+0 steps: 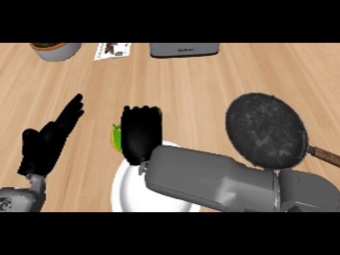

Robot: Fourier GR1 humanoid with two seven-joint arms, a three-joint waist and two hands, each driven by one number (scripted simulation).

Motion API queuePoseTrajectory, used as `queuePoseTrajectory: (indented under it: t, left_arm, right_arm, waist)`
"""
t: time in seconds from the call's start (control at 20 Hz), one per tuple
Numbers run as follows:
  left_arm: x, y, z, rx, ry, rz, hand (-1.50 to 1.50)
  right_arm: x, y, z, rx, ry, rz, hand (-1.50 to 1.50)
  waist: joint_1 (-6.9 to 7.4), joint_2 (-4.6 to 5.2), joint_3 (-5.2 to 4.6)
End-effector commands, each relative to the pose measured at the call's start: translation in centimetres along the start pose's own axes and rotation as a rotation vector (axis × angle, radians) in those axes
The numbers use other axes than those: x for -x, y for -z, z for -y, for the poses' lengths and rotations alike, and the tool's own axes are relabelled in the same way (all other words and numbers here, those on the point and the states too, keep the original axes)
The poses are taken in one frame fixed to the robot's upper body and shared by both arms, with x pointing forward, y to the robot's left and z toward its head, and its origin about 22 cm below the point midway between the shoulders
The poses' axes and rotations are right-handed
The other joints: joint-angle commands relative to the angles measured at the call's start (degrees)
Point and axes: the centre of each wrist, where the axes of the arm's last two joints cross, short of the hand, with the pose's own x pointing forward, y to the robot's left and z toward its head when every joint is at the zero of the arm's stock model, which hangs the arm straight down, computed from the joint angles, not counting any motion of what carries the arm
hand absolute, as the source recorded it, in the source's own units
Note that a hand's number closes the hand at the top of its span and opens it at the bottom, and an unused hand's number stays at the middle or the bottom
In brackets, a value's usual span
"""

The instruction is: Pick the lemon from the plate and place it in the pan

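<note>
Only a yellow-green sliver of the lemon (116, 138) shows, just past the upper left rim of the white plate (125, 191). My right hand (141, 133) covers it from above, with fingers curled down round it and hiding most of it. The right forearm lies across the plate. To the right sits the dark round pan (266, 130), nothing in it, its wooden handle (336, 160) pointing to the lower right. My left hand (49, 141) rests open at the left, fingers up, holding nothing.
Along the counter's far edge stand a grey pot with a plant (55, 50), a small printed card (112, 50) and a grey appliance (185, 49). Bare wood lies between the plate and the pan.
</note>
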Motion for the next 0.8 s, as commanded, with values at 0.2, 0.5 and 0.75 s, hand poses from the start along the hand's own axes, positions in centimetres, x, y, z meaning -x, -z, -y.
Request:
queuePoseTrajectory:
  t: [0.2, 0.5, 0.75]
  left_arm:
    - [0.4, -0.6, -0.5, -0.026, -0.009, -0.001, 0.0]
    - [0.0, -0.9, -1.4, -0.032, 0.005, 0.004, 0.0]
    - [-1.1, -1.0, -2.2, -0.022, -0.004, 0.024, 0.0]
  right_arm:
    - [1.8, 1.2, 1.7, 0.199, 0.188, -0.275, 1.5]
    - [7.3, 2.9, 2.8, 0.316, 0.307, -0.341, 1.5]
    - [13.7, 0.7, 0.0, 0.341, 0.248, -0.38, 1.5]
  waist:
    - [-1.64, 0.3, 0.14]
    - [-1.27, 1.08, 0.17]
    - [-1.12, 1.3, 0.09]
